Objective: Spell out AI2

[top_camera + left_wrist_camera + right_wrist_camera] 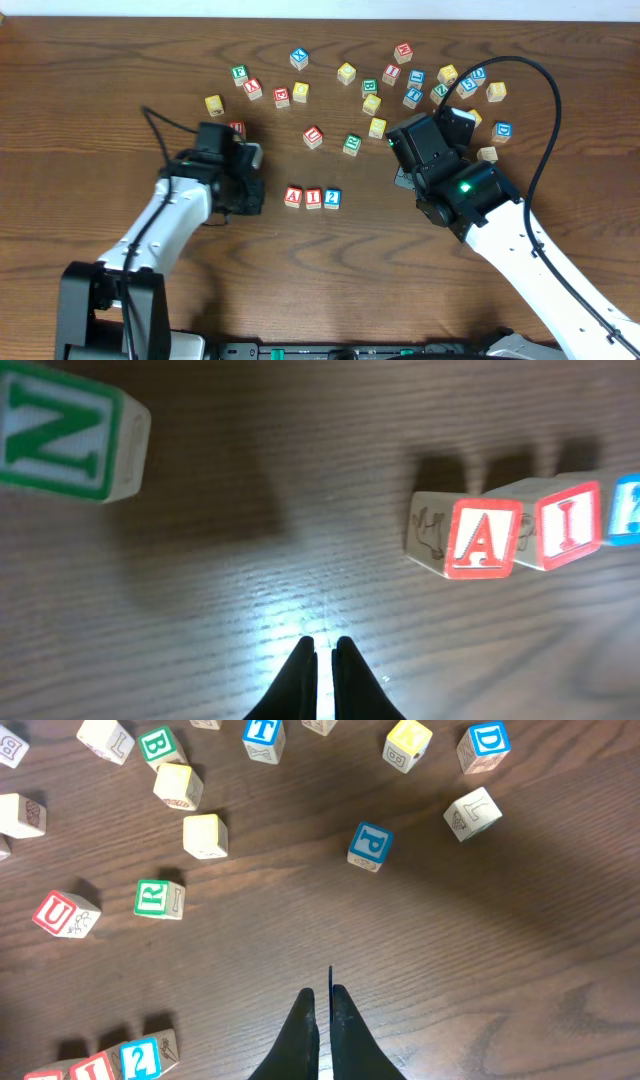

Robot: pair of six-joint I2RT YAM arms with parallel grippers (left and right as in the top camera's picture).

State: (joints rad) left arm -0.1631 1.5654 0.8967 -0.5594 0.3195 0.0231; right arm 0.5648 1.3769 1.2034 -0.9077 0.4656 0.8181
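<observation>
Three cubes stand side by side in a row: a red A cube (293, 197) (483, 538), a red I cube (313, 197) (568, 523) and a blue 2 cube (332, 198) (140, 1058). Just left of the row, my left gripper (258, 188) (320, 645) hangs low over bare wood. It is shut, holds nothing and stands apart from the A cube. To the right of the row, my right gripper (403, 178) (320, 995) is also shut and empty.
Several loose letter cubes lie scattered across the far side of the table, among them a red U (313, 136), a green R (352, 144) and a blue P (368, 845). A green N cube (60, 435) sits near my left gripper.
</observation>
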